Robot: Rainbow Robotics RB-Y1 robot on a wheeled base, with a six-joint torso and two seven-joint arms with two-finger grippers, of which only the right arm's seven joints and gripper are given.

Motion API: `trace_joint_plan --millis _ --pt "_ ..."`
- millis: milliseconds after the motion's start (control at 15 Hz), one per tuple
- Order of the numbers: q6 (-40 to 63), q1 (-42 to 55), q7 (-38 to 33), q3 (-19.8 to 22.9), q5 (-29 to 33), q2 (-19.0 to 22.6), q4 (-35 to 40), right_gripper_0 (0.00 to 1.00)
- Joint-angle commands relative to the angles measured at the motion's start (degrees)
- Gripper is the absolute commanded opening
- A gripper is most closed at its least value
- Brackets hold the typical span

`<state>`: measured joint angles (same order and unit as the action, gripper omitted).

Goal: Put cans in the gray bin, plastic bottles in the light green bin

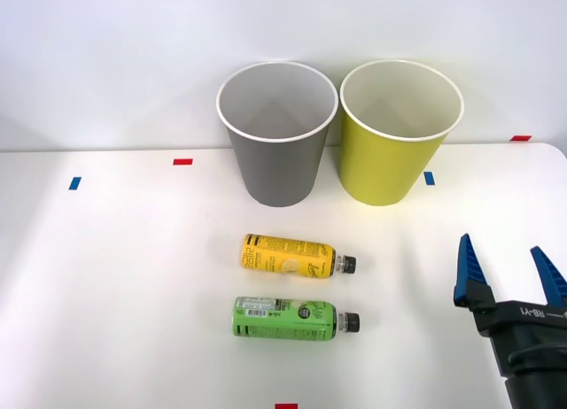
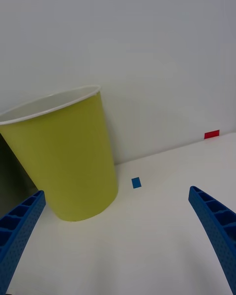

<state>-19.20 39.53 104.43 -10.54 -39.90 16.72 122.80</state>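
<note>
In the front view, we find the right end effector (image 1: 509, 274) well above the white counter (image 1: 115, 294), its two blue ribbed fingers spread apart with nothing between them. The two plastic bottles lie well apart from it, toward the robot's left. The yellow-label bottle (image 1: 288, 255) is the farther forward of the pair; the green bottle (image 1: 285, 319) lies closer to the robot. Both rest on their sides, long axes running crosswise, with the black caps pointing toward the end effector. We judge that the coming move calls for a sideways travel to the left and a grip across a bottle's body. The light green bin (image 1: 390, 157) stands forward and slightly left of the end effector; the gray bin (image 1: 276, 157) stands just beside that bin, farther left. Both are upright. We see no can on the counter. Small red and blue tape marks dot the surface.

In the right wrist view, we see the fingers (image 2: 214, 221) spread, framing bare counter. The light green bin (image 2: 69, 162) stands ahead, before a plain pale wall (image 2: 147, 39), with a blue tape mark (image 2: 136, 182) beside its base.
</note>
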Motion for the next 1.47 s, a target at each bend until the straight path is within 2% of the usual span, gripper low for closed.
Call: trace_joint_plan --millis 67,200,267,533,667,733,1067,1267,1467 --pt "3.82 1.51 -0.01 2.01 2.98 -3.98 -0.02 1.00" --pt "4.35 -0.07 -0.63 3.24 5.71 -4.42 -1.69 1.00" --pt "4.09 -1.57 -3.35 4.30 8.96 -4.51 -3.79 1.00" --pt "-0.75 -4.90 -28.05 7.02 30.93 -5.91 -11.18 1.00" --pt "-2.68 -2.44 -34.20 7.99 38.31 -7.67 -11.27 1.00" --pt "-4.09 -0.77 -35.00 7.64 38.93 -7.23 -11.35 1.00" --pt "-17.27 4.59 -32.27 3.77 36.64 -0.29 -18.03 1.00" --pt "-19.82 8.89 -20.23 2.89 33.57 0.24 -18.47 1.00" --pt "-22.02 12.76 -12.32 -1.94 29.35 1.21 -18.47 1.00"
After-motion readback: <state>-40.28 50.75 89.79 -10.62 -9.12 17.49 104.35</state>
